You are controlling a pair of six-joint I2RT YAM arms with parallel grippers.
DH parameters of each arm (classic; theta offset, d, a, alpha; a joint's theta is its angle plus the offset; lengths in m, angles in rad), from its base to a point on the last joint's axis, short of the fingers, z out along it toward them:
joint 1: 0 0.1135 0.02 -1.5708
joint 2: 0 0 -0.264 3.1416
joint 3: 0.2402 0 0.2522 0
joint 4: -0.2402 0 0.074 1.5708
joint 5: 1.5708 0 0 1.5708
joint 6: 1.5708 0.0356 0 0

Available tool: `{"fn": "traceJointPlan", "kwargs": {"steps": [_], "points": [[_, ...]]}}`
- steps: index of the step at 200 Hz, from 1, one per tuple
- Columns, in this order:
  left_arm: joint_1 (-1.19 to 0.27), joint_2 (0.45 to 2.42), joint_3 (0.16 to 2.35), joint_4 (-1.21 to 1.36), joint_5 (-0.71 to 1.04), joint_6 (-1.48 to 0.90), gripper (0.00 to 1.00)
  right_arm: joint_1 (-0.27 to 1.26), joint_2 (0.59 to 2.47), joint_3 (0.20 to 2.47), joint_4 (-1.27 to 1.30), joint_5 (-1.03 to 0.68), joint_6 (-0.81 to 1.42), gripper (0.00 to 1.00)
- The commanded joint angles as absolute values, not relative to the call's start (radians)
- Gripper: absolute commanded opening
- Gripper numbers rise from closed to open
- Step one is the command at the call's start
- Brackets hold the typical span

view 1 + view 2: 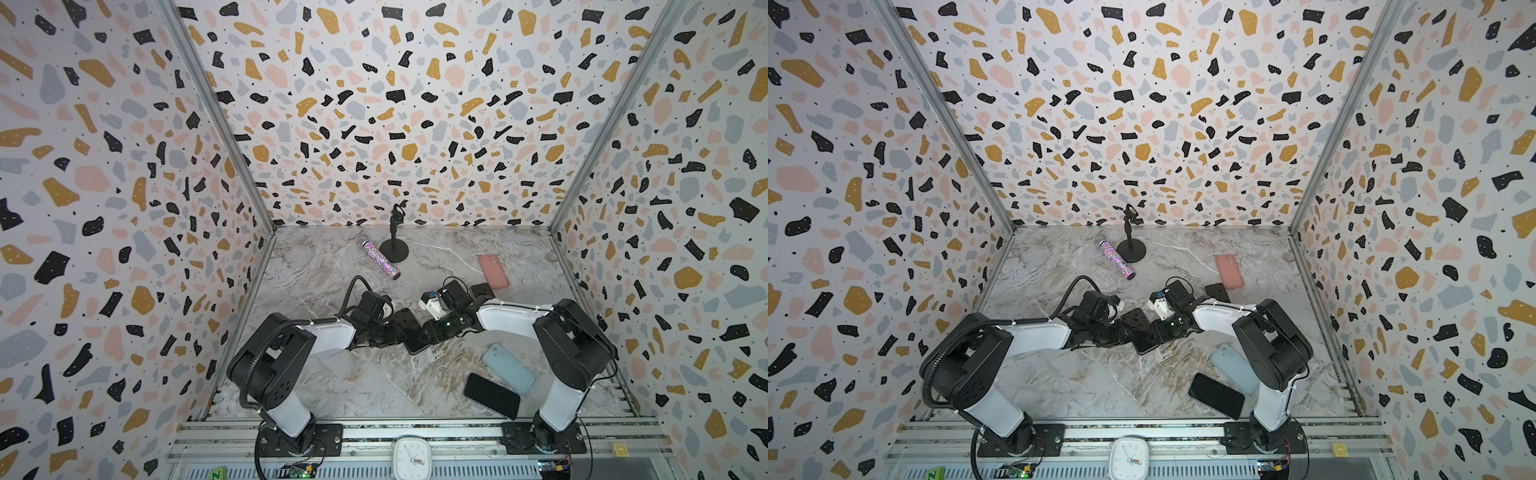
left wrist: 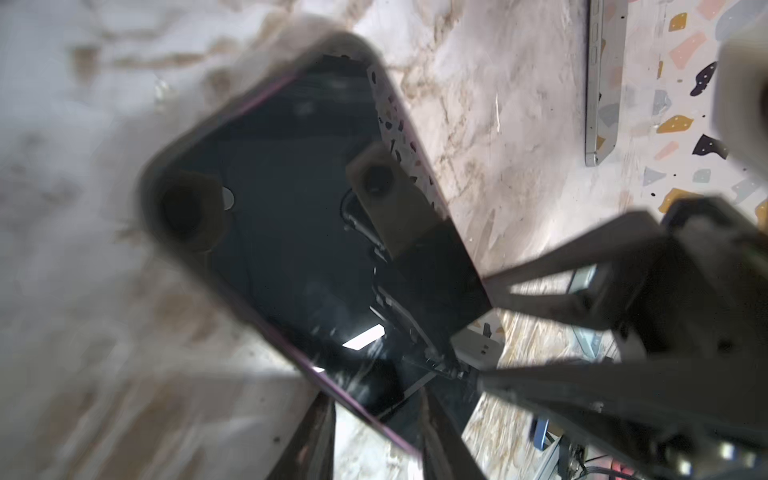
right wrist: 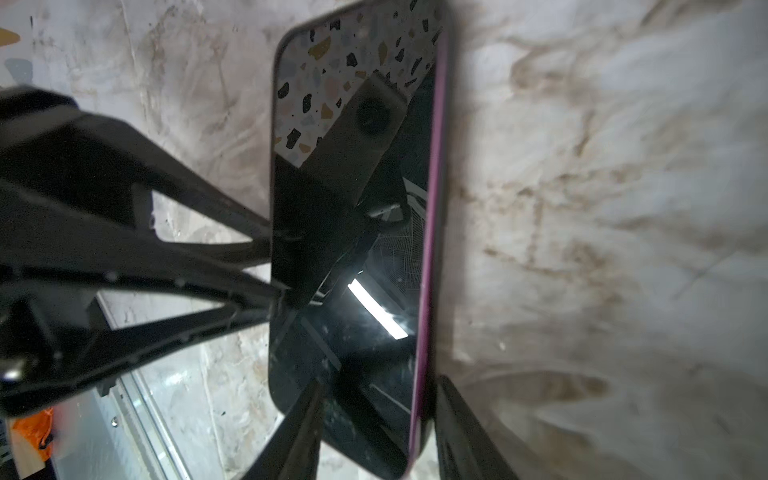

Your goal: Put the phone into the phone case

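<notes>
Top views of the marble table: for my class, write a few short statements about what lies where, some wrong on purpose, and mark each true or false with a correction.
1. The black phone with a purple edge is at the middle of the marble table, with the left gripper and right gripper at it. True.
2. The glittery cylinder stands upright. False: it lies on its side by the black round-based stand.
3. The pink phone case lies toward the far right of the table. True.
4. The light blue phone lies by the left arm's base. False: it lies by the right arm, next to a plain black phone.
</notes>
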State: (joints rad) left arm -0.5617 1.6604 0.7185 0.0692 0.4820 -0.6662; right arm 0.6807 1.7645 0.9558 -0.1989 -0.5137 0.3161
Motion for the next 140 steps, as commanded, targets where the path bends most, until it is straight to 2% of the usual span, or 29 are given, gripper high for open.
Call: {"fn": "traceJointPlan", "kwargs": {"steps": [1,47,100,140], "points": [[-0.565,1.689,0.768,0.076,0.495,-0.64,0.29,0.714,1.717,0.929,-0.17,-0.593,0.365,0.43],[-0.565,1.685,0.791,0.001,0.485,-0.621,0.28,0.729,1.676,0.896,-0.157,-0.555,0.424,0.43],[-0.567,1.543,0.764,-0.189,0.459,-0.617,0.35,0.683,1.631,0.854,-0.126,-0.471,0.546,0.45],[-0.584,1.511,0.762,-0.246,0.472,-0.617,0.36,0.667,1.63,0.856,-0.1,-0.455,0.607,0.46]]}}
